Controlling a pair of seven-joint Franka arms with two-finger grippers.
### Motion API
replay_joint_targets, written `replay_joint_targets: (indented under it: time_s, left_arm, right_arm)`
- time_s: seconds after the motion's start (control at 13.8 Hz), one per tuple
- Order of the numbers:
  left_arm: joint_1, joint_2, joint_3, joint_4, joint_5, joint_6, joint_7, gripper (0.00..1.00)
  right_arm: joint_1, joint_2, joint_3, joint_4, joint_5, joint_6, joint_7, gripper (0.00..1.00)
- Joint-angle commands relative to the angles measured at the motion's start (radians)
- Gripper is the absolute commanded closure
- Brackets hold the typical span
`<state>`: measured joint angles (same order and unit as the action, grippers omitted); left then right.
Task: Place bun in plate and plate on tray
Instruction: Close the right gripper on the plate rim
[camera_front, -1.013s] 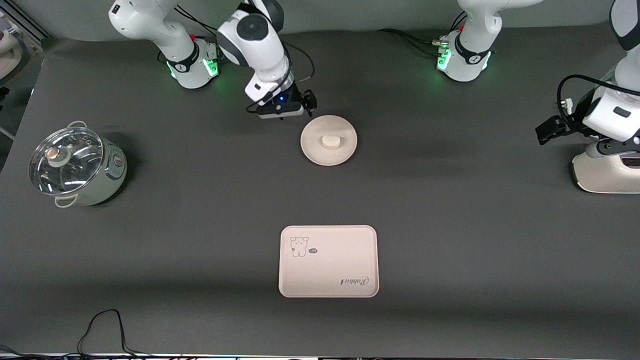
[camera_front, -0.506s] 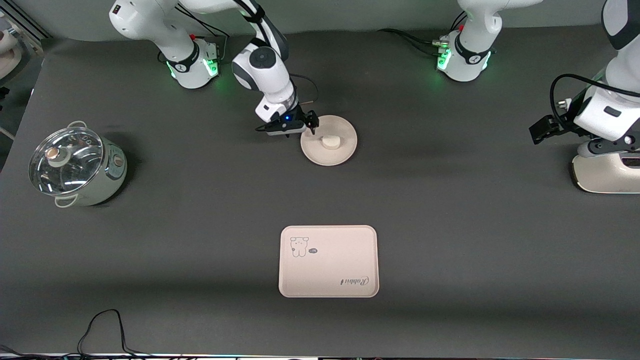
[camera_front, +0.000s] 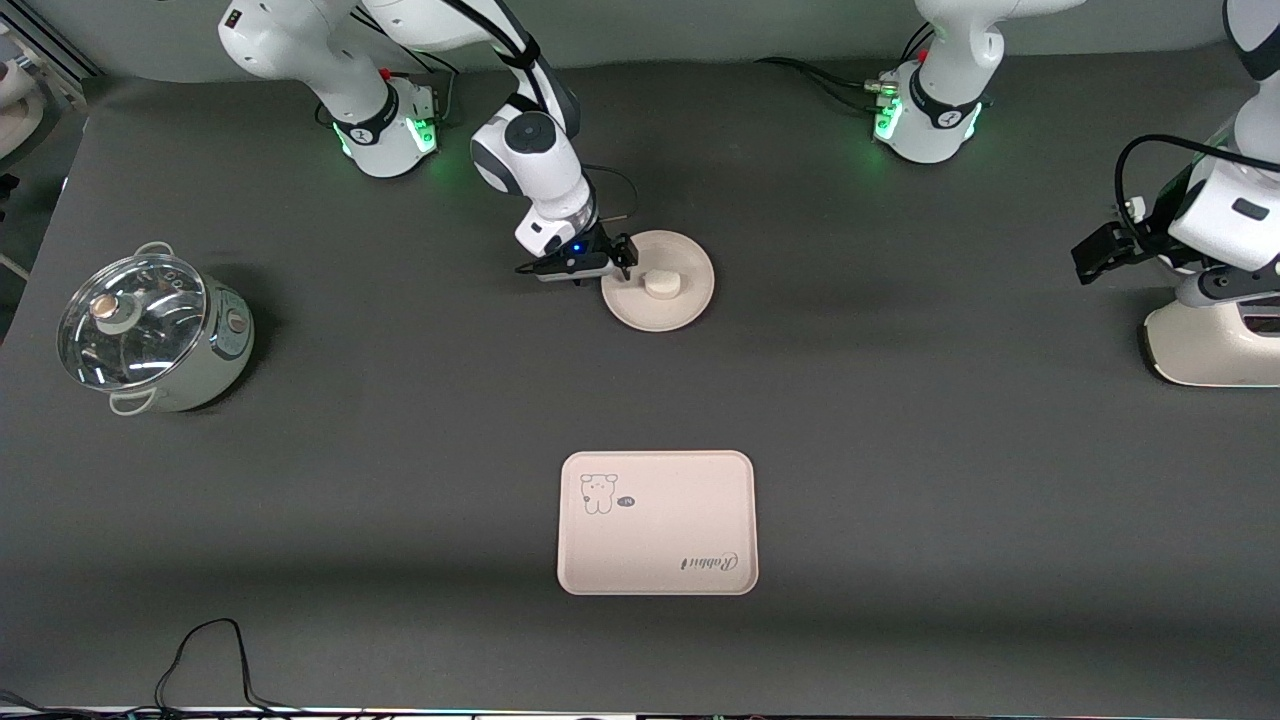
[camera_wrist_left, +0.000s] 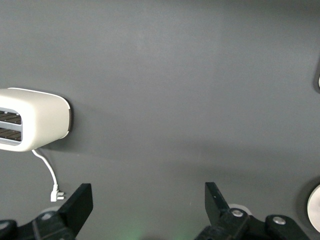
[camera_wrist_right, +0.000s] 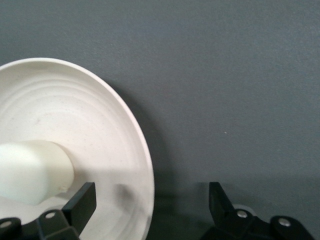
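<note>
The round cream plate (camera_front: 680, 300) lies on the dark table with the small off-white bun (camera_front: 659, 284) in its middle. My right gripper (camera_front: 621, 264) is open and low at the plate's rim, on the side toward the right arm's end. In the right wrist view the gripper (camera_wrist_right: 150, 205) straddles the rim of the plate (camera_wrist_right: 90, 115), one finger over the plate's inside and one over the table, with the bun (camera_wrist_right: 32, 170) beside it. The cream-pink tray (camera_front: 657, 522) lies nearer to the front camera than the plate. My left gripper (camera_front: 1097, 254) waits open and empty over the table's left-arm end; it also shows in the left wrist view (camera_wrist_left: 148, 205).
A lidded white electric pot (camera_front: 150, 332) stands at the right arm's end of the table. A white toaster (camera_front: 1215, 345) stands at the left arm's end, also in the left wrist view (camera_wrist_left: 35, 120). A black cable (camera_front: 205, 655) lies near the front edge.
My right gripper has come down. The left arm has shifted slightly. Plate, bun and tray have not moved.
</note>
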<state>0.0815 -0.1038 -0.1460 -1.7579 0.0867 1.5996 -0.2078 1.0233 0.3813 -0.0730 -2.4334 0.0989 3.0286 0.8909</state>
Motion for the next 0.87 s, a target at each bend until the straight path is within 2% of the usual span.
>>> replay_joint_targets:
  time_s: [0.0, 0.07, 0.22, 0.36, 0.58, 0.65, 0.8]
  left_arm:
    - [0.003, -0.007, -0.003, 0.061, 0.002, -0.061, 0.013, 0.00]
    - [0.001, -0.001, -0.003, 0.072, 0.002, -0.066, 0.022, 0.00]
    - [-0.006, 0.016, -0.004, 0.092, 0.002, -0.069, 0.021, 0.00]
    - [-0.008, 0.018, -0.018, 0.101, 0.001, -0.067, 0.019, 0.00]
    - [-0.006, 0.018, -0.018, 0.104, 0.001, -0.072, 0.021, 0.00]
    - [-0.006, 0.018, -0.018, 0.103, 0.001, -0.072, 0.021, 0.00]
    - [-0.003, 0.018, -0.018, 0.103, 0.001, -0.090, 0.024, 0.00]
  right_arm:
    - [0.009, -0.007, -0.004, 0.004, 0.015, 0.003, 0.014, 0.02]
    - [0.009, -0.009, -0.002, 0.004, 0.015, 0.003, 0.014, 0.07]
    - [0.009, -0.007, -0.004, 0.004, 0.015, 0.003, 0.011, 0.33]
    - [0.009, -0.009, -0.004, 0.004, 0.015, 0.003, 0.007, 0.54]
    - [0.008, -0.015, -0.004, 0.004, 0.015, 0.001, 0.003, 0.91]
    - [0.008, -0.015, -0.004, 0.004, 0.015, -0.002, 0.003, 1.00]
    - [0.006, -0.015, -0.004, 0.004, 0.015, -0.002, 0.003, 1.00]
